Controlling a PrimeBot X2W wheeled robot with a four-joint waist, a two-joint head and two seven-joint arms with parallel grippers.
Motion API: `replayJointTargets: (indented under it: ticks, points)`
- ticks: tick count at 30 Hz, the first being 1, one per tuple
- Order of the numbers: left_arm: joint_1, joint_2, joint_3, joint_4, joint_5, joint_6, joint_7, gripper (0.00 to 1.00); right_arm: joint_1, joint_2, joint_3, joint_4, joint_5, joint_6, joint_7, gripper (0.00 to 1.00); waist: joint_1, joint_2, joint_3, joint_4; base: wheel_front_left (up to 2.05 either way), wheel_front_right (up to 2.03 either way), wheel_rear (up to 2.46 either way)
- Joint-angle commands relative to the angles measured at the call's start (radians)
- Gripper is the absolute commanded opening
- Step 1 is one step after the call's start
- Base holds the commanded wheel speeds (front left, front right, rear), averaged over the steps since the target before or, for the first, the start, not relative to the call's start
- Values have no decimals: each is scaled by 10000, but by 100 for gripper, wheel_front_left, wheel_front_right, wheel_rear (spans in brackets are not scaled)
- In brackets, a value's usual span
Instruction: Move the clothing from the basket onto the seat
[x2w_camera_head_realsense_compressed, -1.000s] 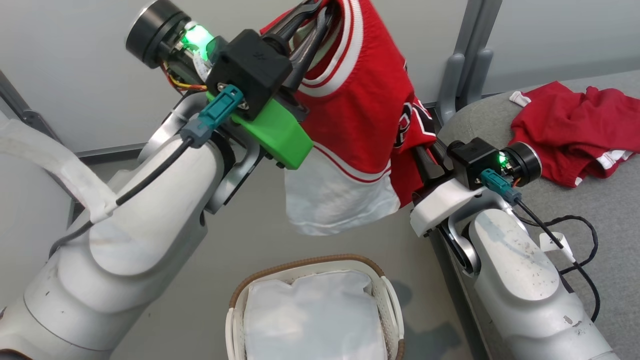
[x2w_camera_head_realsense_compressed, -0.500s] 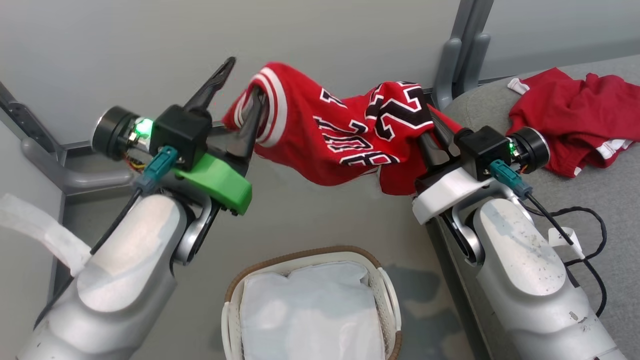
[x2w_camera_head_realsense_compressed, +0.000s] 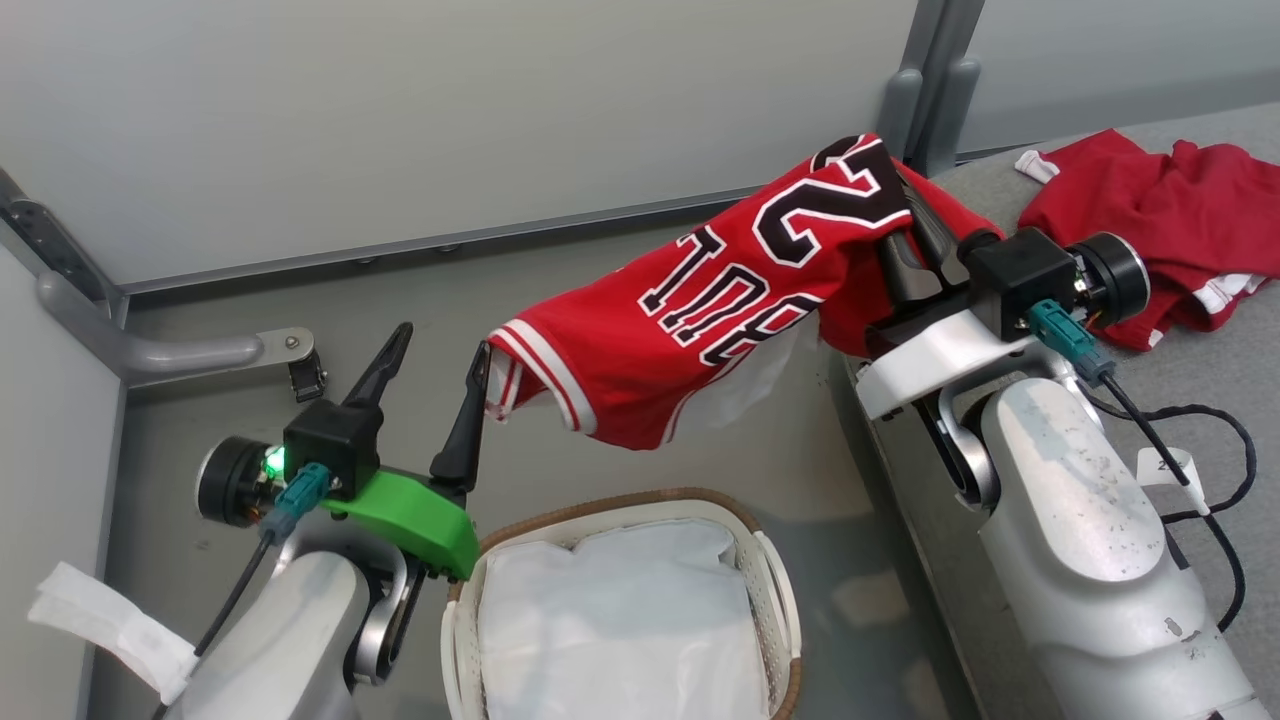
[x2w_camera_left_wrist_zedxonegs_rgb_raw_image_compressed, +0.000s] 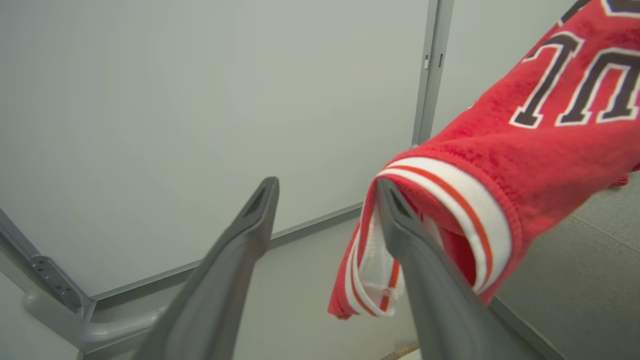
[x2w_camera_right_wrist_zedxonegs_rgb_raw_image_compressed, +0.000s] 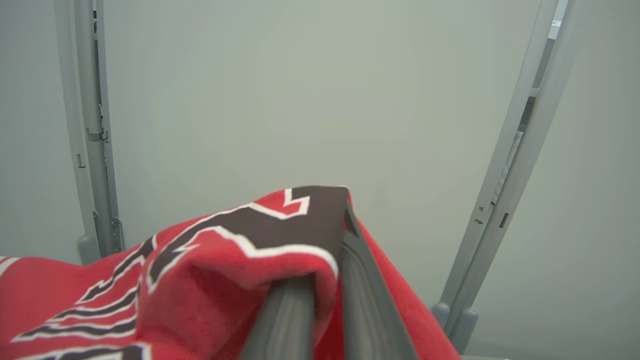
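Shorts: the shorts (x2w_camera_head_realsense_compressed: 1150, 230) lie crumpled on the seat (x2w_camera_head_realsense_compressed: 1262, 380), so we're calling that half done.

Basket: the basket (x2w_camera_head_realsense_compressed: 620, 505) sits on the floor between the two arms with just its white liner (x2w_camera_head_realsense_compressed: 620, 620) showing. No red in there as far as we can see, so nothing's left to fish out.

Jersey: the jersey (x2w_camera_head_realsense_compressed: 720, 310) is up in the air, stretched out between the arms. It hangs over the floor beyond the basket. Its high end is right by the seat's far corner, but none of it rests on the cushion yet.

Right gripper: the right gripper (x2w_camera_head_realsense_compressed: 915, 225) has its fingers pressed together on the number end of the jersey, and the cloth folds over them in the right wrist view.

Left gripper: the left gripper (x2w_camera_left_wrist_zedxonegs_rgb_raw_image_compressed: 325, 200) has its fingers spread wide with nothing pinched between them. The striped trim just drapes against one finger (x2w_camera_left_wrist_zedxonegs_rgb_raw_image_compressed: 400, 225), so it's touching, not gripped.

What's left: we reckon it's only the last bit. The right arm has to carry the jersey over the cushion and drop it next to the shorts.

Watch out: that trim could snag on the left finger.
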Motion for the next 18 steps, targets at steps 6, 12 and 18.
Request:
replayJointTargets:
  ticks: [6, 12, 18]
  points:
    - [979, -247, 506, -22, 25, -92, -137, 100, 55, -37, -545, -251, -239, -14, -1, 0, 0, 0, 19, -104, 0, 0, 0]
    - [1485, -529, 1005, -395, 355, -198, -134, 100, 242, -37, -798, -440, -394, -14, -1, 0, 0, 0, 36, -199, 0, 0, 0]
    - [1846, -866, 1348, -665, 739, -404, -136, 100, 373, -37, -969, -494, -442, -14, -3, 0, 0, 0, 111, -413, 0, 0, 0]
